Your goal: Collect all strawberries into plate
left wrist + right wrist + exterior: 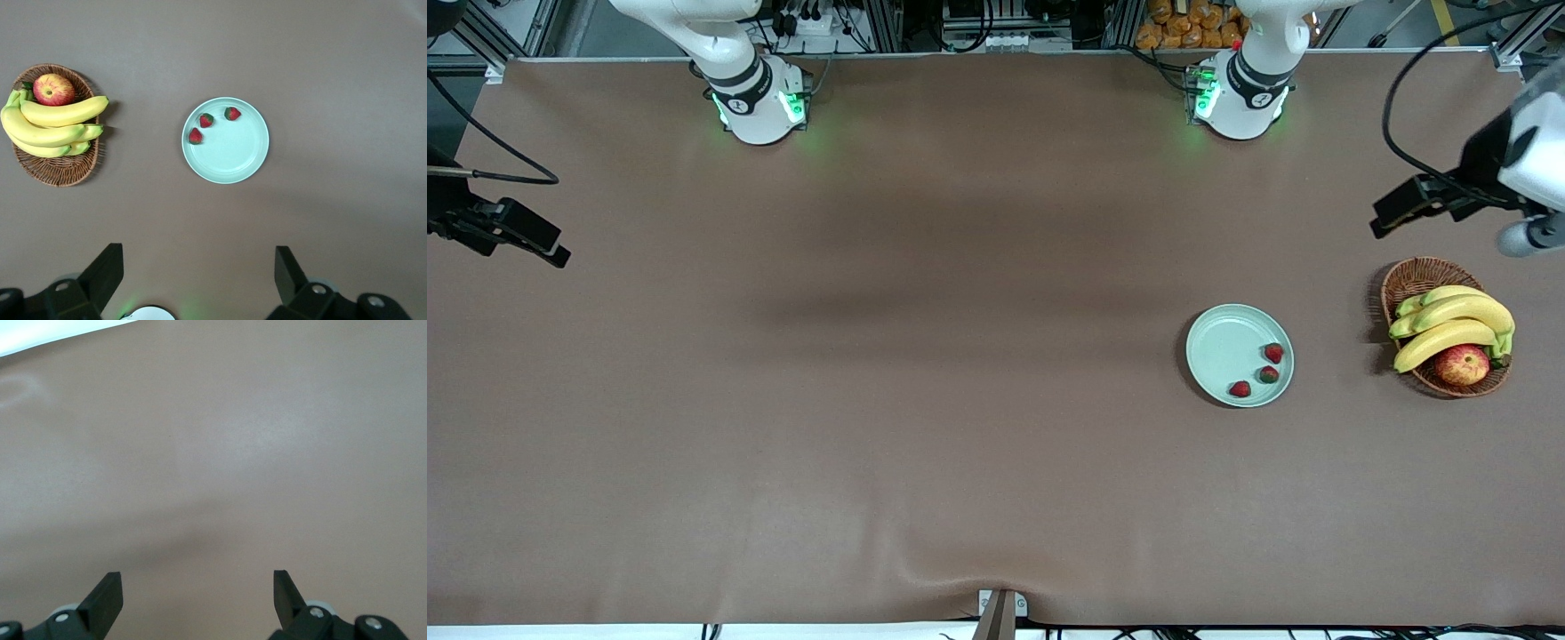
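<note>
All three strawberries (1273, 353) (1268, 374) (1240, 388) lie in the plate (1221, 347), clustered along the part of its rim toward my left arm's end of the table (925, 444). The plate sits on the table's half nearer my left arm, with the wicker basket (1416, 277) of bananas (1449, 322) and an apple (1462, 364) beside it, closer to that end's edge. My left gripper (200, 280) hangs high over that end, fingers spread wide, holding nothing. My right gripper (198, 600) waits over the table's other end, equally wide and empty.
</note>
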Action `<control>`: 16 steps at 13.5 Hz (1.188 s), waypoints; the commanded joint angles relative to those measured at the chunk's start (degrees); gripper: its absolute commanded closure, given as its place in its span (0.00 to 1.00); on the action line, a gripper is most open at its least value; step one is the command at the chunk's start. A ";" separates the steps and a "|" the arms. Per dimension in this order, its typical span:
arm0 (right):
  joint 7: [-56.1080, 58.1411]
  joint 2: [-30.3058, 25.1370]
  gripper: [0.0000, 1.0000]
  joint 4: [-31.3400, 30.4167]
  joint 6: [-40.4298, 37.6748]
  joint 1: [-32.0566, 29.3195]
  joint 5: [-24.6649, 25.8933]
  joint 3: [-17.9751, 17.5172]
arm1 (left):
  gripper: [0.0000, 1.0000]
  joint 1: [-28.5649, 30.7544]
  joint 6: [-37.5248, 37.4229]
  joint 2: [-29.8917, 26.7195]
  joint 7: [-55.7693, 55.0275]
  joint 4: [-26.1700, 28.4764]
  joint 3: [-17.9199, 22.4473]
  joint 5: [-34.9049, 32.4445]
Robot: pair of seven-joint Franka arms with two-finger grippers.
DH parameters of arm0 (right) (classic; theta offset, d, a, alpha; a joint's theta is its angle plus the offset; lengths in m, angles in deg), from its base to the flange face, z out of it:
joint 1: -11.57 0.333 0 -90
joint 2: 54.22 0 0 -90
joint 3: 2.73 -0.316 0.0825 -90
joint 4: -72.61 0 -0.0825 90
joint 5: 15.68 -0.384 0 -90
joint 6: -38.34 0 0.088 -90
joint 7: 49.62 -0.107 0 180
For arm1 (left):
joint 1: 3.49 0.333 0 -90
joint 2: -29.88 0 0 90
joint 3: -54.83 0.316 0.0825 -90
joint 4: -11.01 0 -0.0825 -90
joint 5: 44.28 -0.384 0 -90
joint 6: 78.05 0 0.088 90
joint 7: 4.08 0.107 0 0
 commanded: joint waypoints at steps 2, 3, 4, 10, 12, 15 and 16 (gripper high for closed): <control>0.31 -0.07 0.00 0.46 -0.58 -0.39 0.22 -0.18 | 0.00 -2.29 -0.90 -3.03 3.57 3.15 4.40 1.34; 0.31 -0.07 0.00 0.46 -0.58 -0.48 0.22 -0.18 | 0.00 -2.29 -0.55 -3.30 4.54 3.69 5.71 1.86; 0.31 -0.07 0.00 0.46 -0.58 -0.40 0.22 -0.18 | 0.00 -2.29 0.06 -3.57 6.03 4.30 6.77 2.39; 0.31 -0.07 0.00 0.37 -0.58 -0.39 0.22 -0.18 | 0.00 -2.38 2.88 -9.89 11.41 12.03 6.69 1.00; 0.31 -0.07 0.00 0.37 -0.58 -0.39 0.22 -0.18 | 0.00 -2.38 2.88 -10.16 11.58 11.95 6.69 0.81; 0.31 -0.07 0.00 0.37 -0.58 -0.48 0.22 -0.18 | 0.00 -2.11 2.79 -9.20 11.50 10.46 7.13 1.08; 0.31 -0.07 0.00 0.37 -0.58 -0.40 0.22 -0.18 | 0.00 -2.20 2.79 -9.02 11.06 10.02 7.04 0.90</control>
